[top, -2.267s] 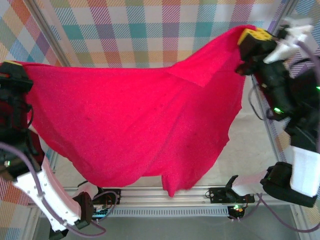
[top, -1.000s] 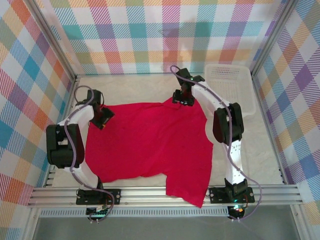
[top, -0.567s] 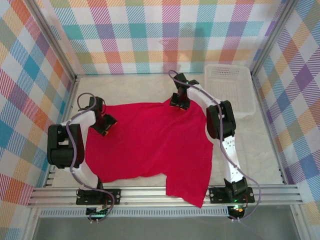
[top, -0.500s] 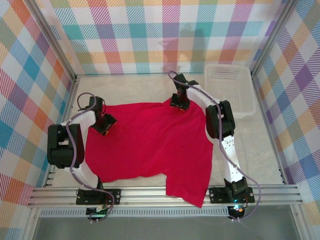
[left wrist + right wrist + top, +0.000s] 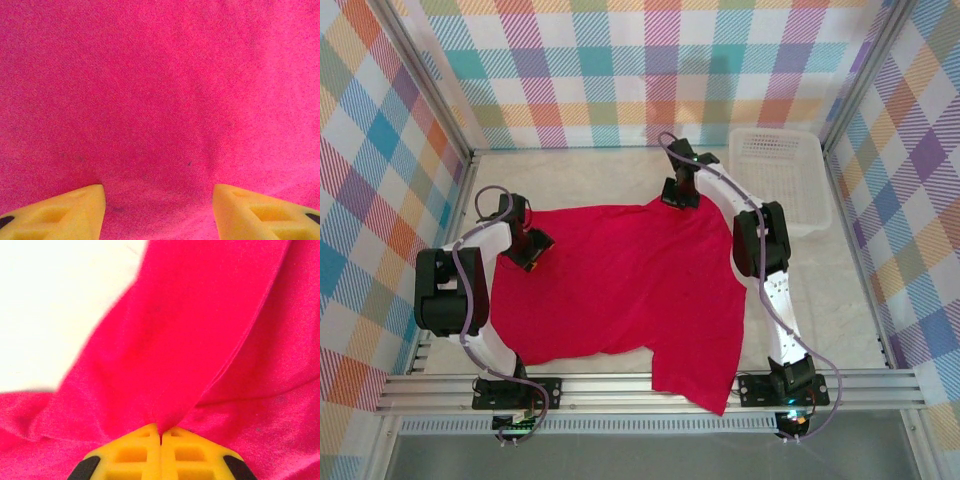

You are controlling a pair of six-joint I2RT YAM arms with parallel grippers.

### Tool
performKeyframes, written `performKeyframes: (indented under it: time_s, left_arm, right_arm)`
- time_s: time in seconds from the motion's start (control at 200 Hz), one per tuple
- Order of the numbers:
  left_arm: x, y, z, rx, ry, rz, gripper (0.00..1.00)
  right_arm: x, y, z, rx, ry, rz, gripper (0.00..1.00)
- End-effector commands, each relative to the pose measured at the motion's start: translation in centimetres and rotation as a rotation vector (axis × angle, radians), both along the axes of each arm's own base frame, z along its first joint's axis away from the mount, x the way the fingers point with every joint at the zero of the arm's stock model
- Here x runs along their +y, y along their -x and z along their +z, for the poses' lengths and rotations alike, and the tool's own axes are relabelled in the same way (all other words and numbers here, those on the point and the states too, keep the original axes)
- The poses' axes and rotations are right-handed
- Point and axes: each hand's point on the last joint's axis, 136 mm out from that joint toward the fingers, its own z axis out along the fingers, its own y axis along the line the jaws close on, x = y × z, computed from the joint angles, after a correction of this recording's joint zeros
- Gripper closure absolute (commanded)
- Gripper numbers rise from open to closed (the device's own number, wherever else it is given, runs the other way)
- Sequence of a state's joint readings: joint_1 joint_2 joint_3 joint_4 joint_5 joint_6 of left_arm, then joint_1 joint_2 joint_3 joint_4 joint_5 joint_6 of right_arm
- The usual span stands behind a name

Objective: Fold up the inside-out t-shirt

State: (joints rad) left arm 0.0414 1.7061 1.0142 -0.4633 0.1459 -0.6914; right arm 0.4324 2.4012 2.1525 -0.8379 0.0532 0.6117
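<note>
Across the table [image 5: 580, 175] the inside-out t-shirt [image 5: 620, 285] lies spread, light and limp I judge, best taken at an edge: my right gripper [image 5: 160, 432] is clamped on its far fold, my left gripper [image 5: 159, 199] hovers part-open, empty

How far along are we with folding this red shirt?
Done: the t-shirt lies spread mostly flat on the table, one near corner draped over the front rail. In hand: the right gripper is shut on a pinch of fabric at the far edge; the left gripper hovers open over the left side. Left: every fold; none is visible yet.
</note>
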Motion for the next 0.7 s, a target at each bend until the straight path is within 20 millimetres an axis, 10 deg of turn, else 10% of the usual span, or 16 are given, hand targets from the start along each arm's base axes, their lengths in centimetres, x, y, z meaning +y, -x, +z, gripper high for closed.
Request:
performKeyframes:
  time_s: [0.0, 0.205, 0.31, 0.395, 0.695]
  left_arm:
    - [-0.2, 0.6, -0.9, 0.024, -0.001, -0.011, 0.41]
    - [-1.1, 1.2, -1.7, 0.056, 0.018, -0.038, 0.42]
    - [-1.4, 1.5, -1.1, 0.053, 0.01, -0.059, 0.42]
    - [-1.0, 1.7, 0.0, 0.042, -0.016, -0.06, 0.42]
    - [0.2, 1.1, 3.5, -0.022, -0.093, -0.062, 0.4]
  right_arm:
    - [0.2, -1.5, 2.2, -0.07, 0.018, 0.012, 1.0]
    - [5.0, -9.1, 4.7, -0.329, -0.148, 0.051, 1.0]
    - [7.4, -11.3, 4.4, -0.4, -0.238, 0.101, 0.85]
    - [7.6, -10.7, 5.7, -0.4, -0.239, 0.133, 0.63]
    - [2.0, -3.1, 5.6, -0.249, -0.037, 0.123, 0.6]
